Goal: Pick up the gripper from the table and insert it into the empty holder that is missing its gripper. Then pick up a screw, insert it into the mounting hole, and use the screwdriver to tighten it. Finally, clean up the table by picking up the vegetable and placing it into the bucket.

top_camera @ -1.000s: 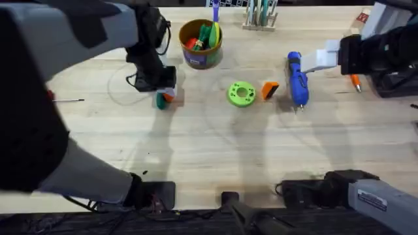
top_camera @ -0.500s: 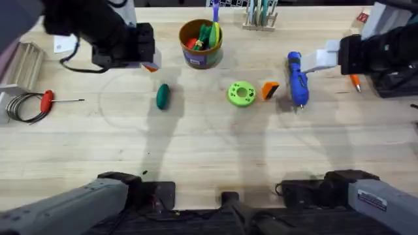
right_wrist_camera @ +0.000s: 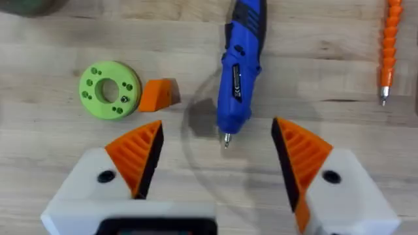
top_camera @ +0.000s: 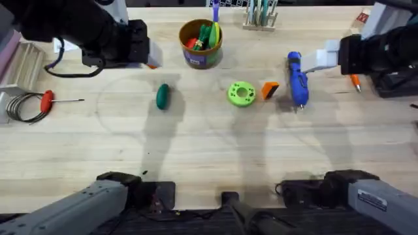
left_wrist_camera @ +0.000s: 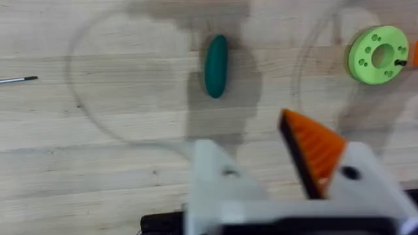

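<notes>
Orange pad (left_wrist_camera: 313, 147) missing from left gripper's (left_wrist_camera: 261, 176) holder (left_wrist_camera: 219, 179).

The small orange block (top_camera: 270, 89) is lying beside the blue screwdriver (top_camera: 297, 79); the green vegetable (top_camera: 162, 96) is lying near the brown bucket (top_camera: 200, 43).

Left arm lifted off the vegetable

The left gripper (top_camera: 147, 55), a second ago down at the vegetable (top_camera: 162, 96), has risen and pulled back left of the bucket (top_camera: 200, 43); the vegetable lies bare on the table, uncovering the red-handled tool (top_camera: 47, 100).
</notes>
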You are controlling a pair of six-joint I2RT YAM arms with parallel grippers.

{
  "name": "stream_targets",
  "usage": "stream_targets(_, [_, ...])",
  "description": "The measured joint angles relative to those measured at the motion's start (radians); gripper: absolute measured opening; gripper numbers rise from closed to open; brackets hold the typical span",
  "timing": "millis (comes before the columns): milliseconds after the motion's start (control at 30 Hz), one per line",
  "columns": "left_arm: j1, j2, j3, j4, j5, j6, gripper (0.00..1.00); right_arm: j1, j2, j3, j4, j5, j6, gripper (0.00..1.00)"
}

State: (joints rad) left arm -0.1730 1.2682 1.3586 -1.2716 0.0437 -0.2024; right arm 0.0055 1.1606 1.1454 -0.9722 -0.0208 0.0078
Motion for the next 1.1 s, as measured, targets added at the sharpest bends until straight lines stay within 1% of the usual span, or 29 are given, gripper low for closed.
stream_targets(33, [0.000, 0.000, 0.000, 0.000, -0.001, 0.000, 0.441, 0.000, 0.000, 0.000, 0.000, 0.000, 0.000, 0.986])
stream_targets(100, [0.000, 0.000, 0.000, 0.000, -0.004, 0.000, 0.764, 0.000, 0.000, 0.000, 0.000, 0.000, 0.000, 0.987])
stream_targets(133, [0.000, 0.000, 0.000, 0.000, -0.004, 0.000, 0.899, 0.000, 0.000, 0.000, 0.000, 0.000, 0.000, 0.986])
stream_targets(167, [0.000, 0.000, 0.000, 0.000, -0.004, -0.003, 0.960, 0.000, 0.000, 0.000, 0.000, 0.000, 0.000, 0.987])
stream_targets(267, [0.000, 0.000, 0.000, 0.000, -0.007, -0.003, 0.985, 0.000, 0.000, 0.000, 0.000, 0.000, 0.000, 0.986])
stream_targets(833, [0.000, 0.000, 0.000, 0.000, -0.008, -0.003, 0.985, 0.000, 0.000, 0.000, 0.000, 0.000, 0.000, 0.987])
stream_targets(967, [0.000, 0.000, 0.000, -0.028, -0.012, -0.003, 0.985, 0.000, 0.000, 0.000, 0.000, 0.000, 0.000, 0.986])
stream_targets(1100, [0.000, 0.000, 0.000, -0.020, -0.018, -0.003, 0.985, 0.000, 0.000, 0.000, 0.000, 0.000, 0.000, 0.986])
